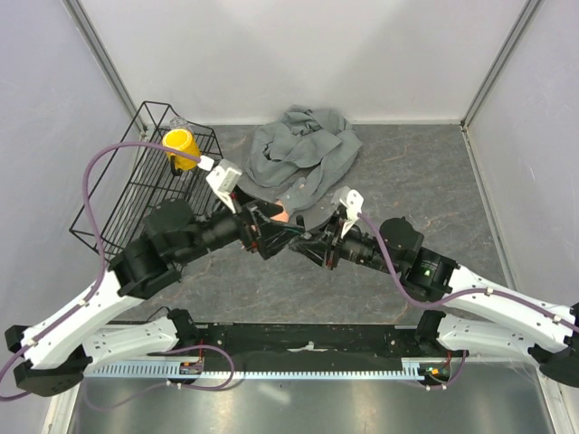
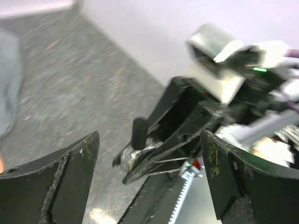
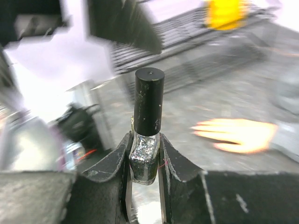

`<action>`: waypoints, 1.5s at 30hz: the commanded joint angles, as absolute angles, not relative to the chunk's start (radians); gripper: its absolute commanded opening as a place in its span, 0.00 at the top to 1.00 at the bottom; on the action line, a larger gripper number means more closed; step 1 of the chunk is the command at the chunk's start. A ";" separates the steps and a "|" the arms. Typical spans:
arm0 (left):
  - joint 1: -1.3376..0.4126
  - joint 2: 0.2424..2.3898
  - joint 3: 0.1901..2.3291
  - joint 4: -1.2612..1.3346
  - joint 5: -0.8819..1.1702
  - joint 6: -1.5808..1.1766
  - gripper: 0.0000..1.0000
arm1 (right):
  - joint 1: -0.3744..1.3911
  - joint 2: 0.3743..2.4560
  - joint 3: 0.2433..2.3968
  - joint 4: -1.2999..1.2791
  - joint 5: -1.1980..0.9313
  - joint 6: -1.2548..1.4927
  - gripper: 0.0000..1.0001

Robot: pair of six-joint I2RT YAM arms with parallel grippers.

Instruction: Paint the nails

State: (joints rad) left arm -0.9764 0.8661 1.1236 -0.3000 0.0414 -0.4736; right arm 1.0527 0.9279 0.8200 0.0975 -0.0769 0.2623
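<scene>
A small nail polish bottle (image 3: 145, 156) with glittery glass and a tall black cap (image 3: 148, 100) stands upright in my right gripper (image 3: 145, 161), which is shut on its body. To its right lies the peach mannequin hand (image 3: 238, 135), blurred, fingers pointing left; its nails are too small to make out. From above, the hand (image 1: 282, 215) peeks out between both wrists. My left gripper (image 2: 149, 179) is open and holds nothing. It faces the bottle (image 2: 133, 154) a short way off. In the top view my left gripper (image 1: 265, 230) and right gripper (image 1: 306, 242) nearly meet.
A crumpled grey shirt (image 1: 303, 152) lies behind the hand, its sleeve running down to it. A black wire basket (image 1: 136, 194) stands at the left with a yellow cup (image 1: 181, 146) on its far rim. White walls close in the grey table.
</scene>
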 commanded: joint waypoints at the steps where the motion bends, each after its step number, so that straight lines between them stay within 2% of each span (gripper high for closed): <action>1: -0.973 0.799 1.101 -0.215 0.251 -0.442 0.05 | 1.043 0.859 0.795 0.216 -0.420 0.313 1.00; 6: -0.969 0.755 1.020 -0.065 0.590 -0.410 0.05 | 1.039 0.828 0.785 0.300 -0.661 0.391 1.00; 19: -0.968 0.856 1.037 0.064 0.715 -0.491 0.16 | 1.039 0.841 0.785 0.334 -0.732 0.410 1.00; 22: -0.966 0.894 1.057 0.074 0.741 -0.500 0.23 | 1.040 0.850 0.799 0.318 -0.729 0.390 1.00; 25: -0.966 0.911 1.069 0.066 0.746 -0.492 0.44 | 1.039 0.854 0.814 0.275 -0.703 0.364 1.00; 28: -0.966 0.913 1.089 0.006 0.697 -0.430 0.75 | 1.039 0.850 0.841 0.186 -0.576 0.312 1.00; 29: -0.966 0.916 1.095 -0.029 0.636 -0.411 0.93 | 1.039 0.847 0.854 0.131 -0.501 0.284 1.00; 30: -0.966 0.916 1.100 -0.081 0.597 -0.393 0.97 | 1.039 0.856 0.870 0.097 -0.409 0.263 1.00; 35: -0.971 0.936 1.126 -0.182 0.260 -0.341 0.98 | 1.071 0.929 0.977 -0.075 -0.024 0.206 1.00; 36: -0.976 0.951 1.132 -0.201 0.208 -0.344 0.98 | 1.092 0.939 0.985 -0.084 0.179 0.199 1.00; 40: -1.054 1.038 1.202 -0.270 -0.107 -0.350 0.98 | 1.201 1.003 1.020 -0.106 0.572 0.236 1.00; 41: -1.093 1.063 1.224 -0.296 -0.250 -0.351 0.98 | 1.210 1.028 1.022 -0.101 0.613 0.242 1.00; 42: -1.106 1.113 1.265 -0.311 -0.297 -0.345 0.98 | 1.213 1.037 1.022 -0.092 0.638 0.245 1.00; 45: -1.111 1.161 1.308 -0.345 -0.315 -0.359 0.98 | 1.216 1.046 1.012 -0.055 0.641 0.235 1.00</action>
